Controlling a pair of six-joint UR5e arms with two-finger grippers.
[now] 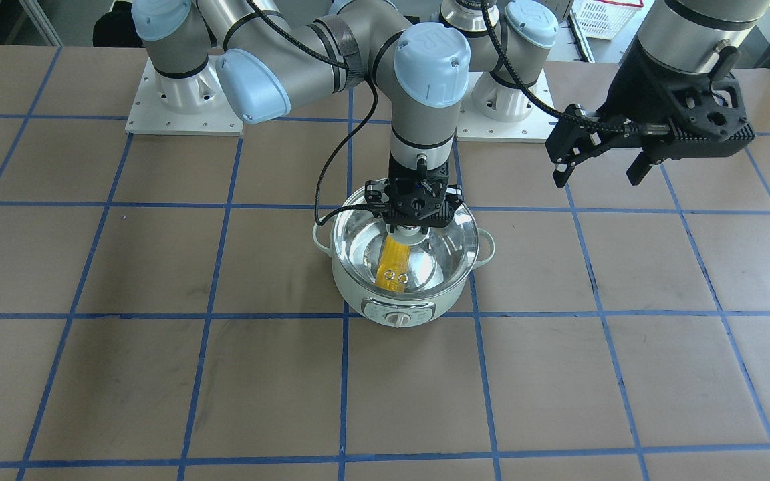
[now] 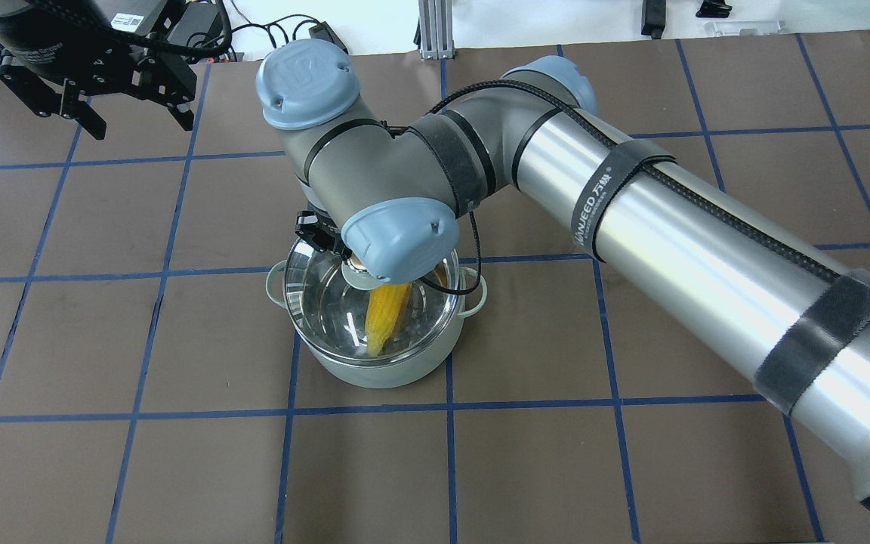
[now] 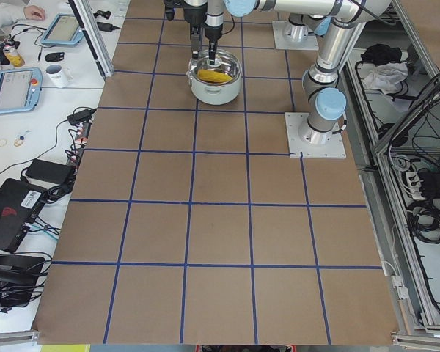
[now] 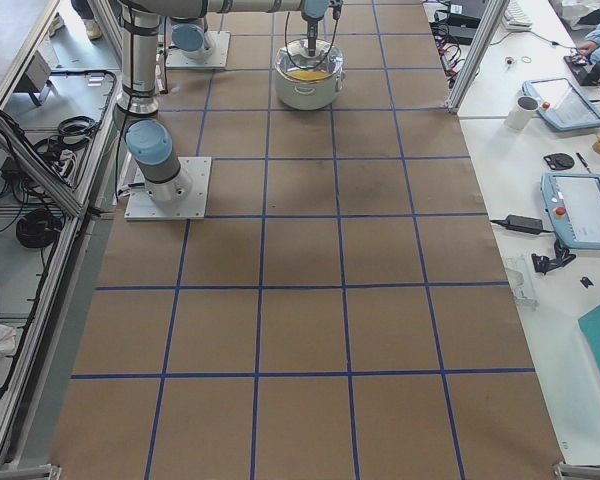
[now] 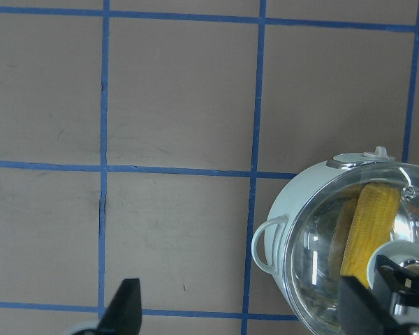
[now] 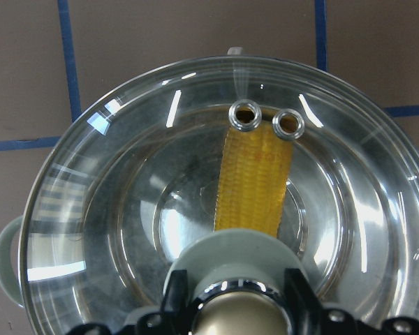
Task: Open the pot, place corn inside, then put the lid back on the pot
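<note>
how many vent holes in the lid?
2. Both are in the lid near its rim, over the corn: one vent hole and a second right beside it. The right hand covers glass by the knob, so more may be hidden.

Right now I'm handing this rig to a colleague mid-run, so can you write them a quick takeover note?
Left pincer: open, empty, raised off to the side.
Right pincer: shut on the knob of the lid, over the pot.
Corn: lying inside the pot, under the glass.
Done: pot opened, corn in.
Left: check that the lid is fully seated (I cannot tell), release, withdraw.
</note>
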